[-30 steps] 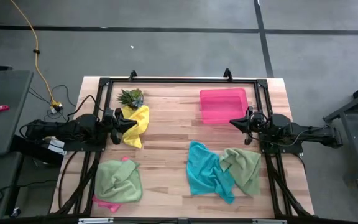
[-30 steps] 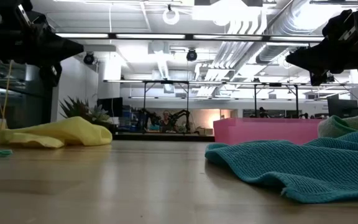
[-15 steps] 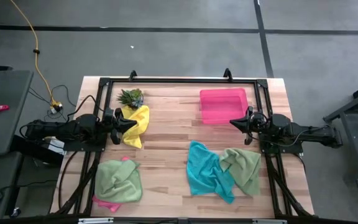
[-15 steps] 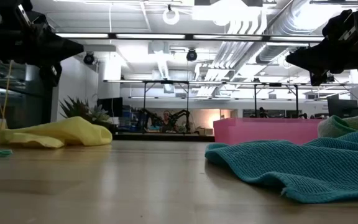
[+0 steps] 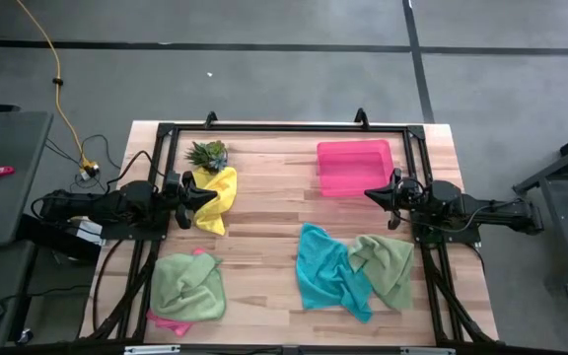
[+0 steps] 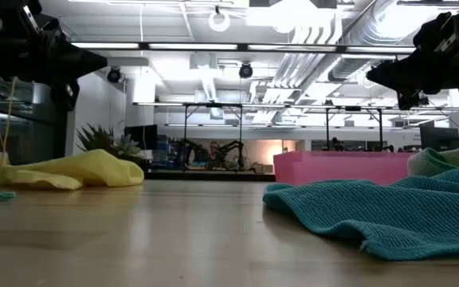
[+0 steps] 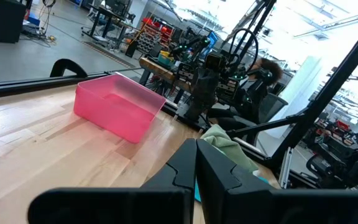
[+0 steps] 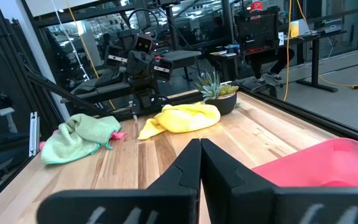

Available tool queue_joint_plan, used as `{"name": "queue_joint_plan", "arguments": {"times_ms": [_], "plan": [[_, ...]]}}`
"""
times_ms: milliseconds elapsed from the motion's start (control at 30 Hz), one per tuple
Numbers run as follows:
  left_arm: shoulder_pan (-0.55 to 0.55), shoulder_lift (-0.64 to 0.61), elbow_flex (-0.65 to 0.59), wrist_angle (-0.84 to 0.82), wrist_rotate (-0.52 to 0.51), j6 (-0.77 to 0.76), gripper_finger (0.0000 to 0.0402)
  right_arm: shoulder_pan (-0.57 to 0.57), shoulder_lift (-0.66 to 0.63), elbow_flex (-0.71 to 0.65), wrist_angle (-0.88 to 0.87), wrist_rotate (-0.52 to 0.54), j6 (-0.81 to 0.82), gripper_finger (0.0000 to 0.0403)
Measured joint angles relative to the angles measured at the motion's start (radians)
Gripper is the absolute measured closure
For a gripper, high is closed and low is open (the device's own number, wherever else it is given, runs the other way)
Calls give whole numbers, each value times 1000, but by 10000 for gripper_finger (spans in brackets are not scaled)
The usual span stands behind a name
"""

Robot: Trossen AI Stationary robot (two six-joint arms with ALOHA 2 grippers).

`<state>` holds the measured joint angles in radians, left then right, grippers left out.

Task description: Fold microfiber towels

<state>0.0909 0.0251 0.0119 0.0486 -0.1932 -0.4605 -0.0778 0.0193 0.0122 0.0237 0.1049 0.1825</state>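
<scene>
Both pincers, left (image 5: pixel 208 195) and right (image 5: pixel 371 194), hang clenched and empty; best open one wide, then pinch a single corner of the teal towel (image 5: pixel 328 273).

Plant (image 5: pixel 208 154) far left, tray (image 5: pixel 354 167) far right, towels (image 5: pixel 348 270) near edge between arms

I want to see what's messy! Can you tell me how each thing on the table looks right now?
yellow towel: crumpled, unfolded, beside the plant
teal towel: spread out, rumpled
light green towel on the right: crumpled, overlapping the teal towel
light green towel on the left: bunched, lying on the pink towel
pink towel: mostly hidden underneath
pink tray: upright, empty
plant: upright
left gripper: shut, empty
right gripper: shut, empty
</scene>
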Motion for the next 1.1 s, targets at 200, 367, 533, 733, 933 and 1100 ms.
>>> {"name": "queue_joint_plan", "arguments": {"times_ms": [200, 367, 533, 733, 933, 1100], "plan": [[0, 0, 0, 0, 0, 0, 401, 0, 0, 0, 0, 0, 0, 402], [0, 0, 0, 0, 0, 0, 401, 0, 0, 0, 0, 0, 0, 402], [0, 0, 0, 0, 0, 0, 401, 0, 0, 0, 1, 0, 0, 402], [0, 0, 0, 0, 0, 0, 401, -1, 0, -1, 133, 42, 250, 402], [0, 0, 0, 0, 0, 0, 401, -1, 0, -1, 431, 136, 523, 402], [0, 0, 0, 0, 0, 0, 401, 0, 0, -1, 709, 112, 379, 402]]}}
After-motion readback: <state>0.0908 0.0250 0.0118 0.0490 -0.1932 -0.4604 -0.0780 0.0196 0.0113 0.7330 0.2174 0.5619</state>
